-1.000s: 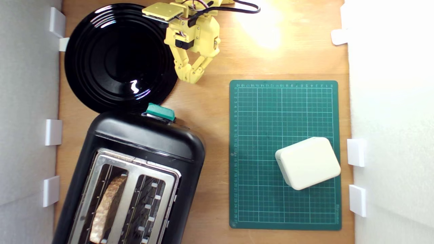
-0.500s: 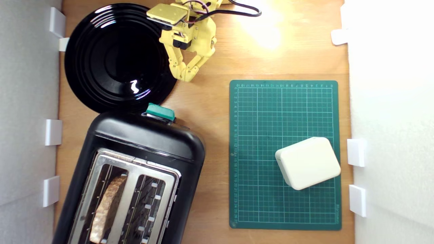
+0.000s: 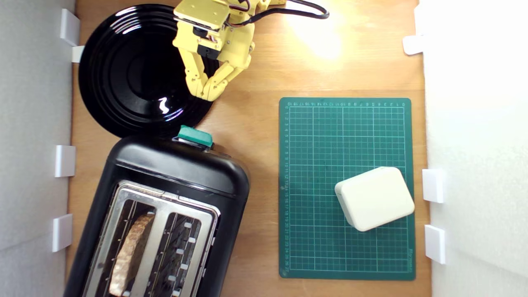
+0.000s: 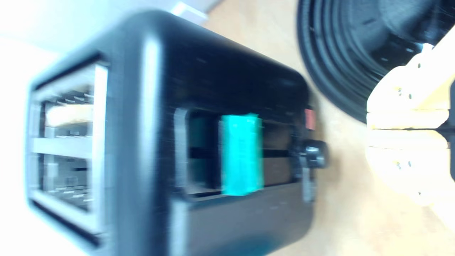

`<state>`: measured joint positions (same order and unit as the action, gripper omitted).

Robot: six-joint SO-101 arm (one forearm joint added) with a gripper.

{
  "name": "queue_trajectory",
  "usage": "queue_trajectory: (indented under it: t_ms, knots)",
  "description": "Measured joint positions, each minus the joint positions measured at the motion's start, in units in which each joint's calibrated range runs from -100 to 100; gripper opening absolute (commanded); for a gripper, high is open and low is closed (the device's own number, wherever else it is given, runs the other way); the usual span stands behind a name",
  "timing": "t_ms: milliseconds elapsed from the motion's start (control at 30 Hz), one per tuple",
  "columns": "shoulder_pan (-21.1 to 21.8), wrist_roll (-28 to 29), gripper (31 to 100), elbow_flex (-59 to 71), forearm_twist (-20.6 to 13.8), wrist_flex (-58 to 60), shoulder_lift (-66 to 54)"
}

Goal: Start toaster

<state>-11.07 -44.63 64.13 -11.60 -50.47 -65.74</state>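
Note:
The glossy black toaster (image 3: 165,206) stands at the lower part of the exterior view's left, with a slice of toast (image 3: 130,251) in one slot of its silver top. Its teal lever knob (image 3: 195,136) sticks out of the end facing the arm. My yellow gripper (image 3: 207,95) hangs over the rim of the round black plate (image 3: 132,70), its fingertips pressed together and holding nothing, a short way from the knob. In the blurred wrist view the toaster (image 4: 153,89) fills the frame, its knob (image 4: 241,154) in the middle and my shut gripper (image 4: 371,129) beside it.
A green cutting mat (image 3: 346,187) lies on the wooden table at the exterior view's right, with a cream rounded box (image 3: 374,198) on it. White walls with small white brackets (image 3: 65,161) border both sides. A black cable (image 3: 297,10) trails behind the arm.
The gripper has swung toward the exterior view's left, from beside the plate to over its rim. Its fingertips stay together. The toaster, knob and box have not moved.

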Motion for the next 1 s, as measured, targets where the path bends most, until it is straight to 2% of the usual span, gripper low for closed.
queue_trajectory:
  t_ms: [300,1000]
  knots:
    - [0.9,-0.11,31.4,-11.68,-0.39,0.0,3.58]
    - [0.81,-0.05,31.4,-21.5,-0.29,11.4,19.17]
